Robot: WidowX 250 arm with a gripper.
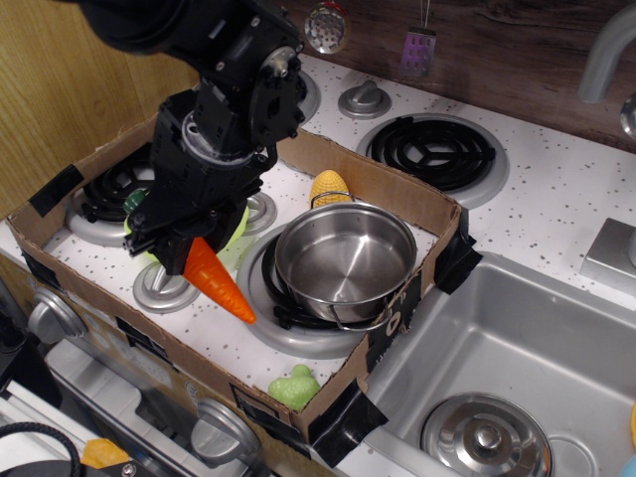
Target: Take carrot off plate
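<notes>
One big steel pot point(346, 260) sits by your gripper point(194, 250), which is clamped on the carrot point(219, 282). You hold its tip down beside the pot, off the mostly hidden green plate point(236, 227).
</notes>
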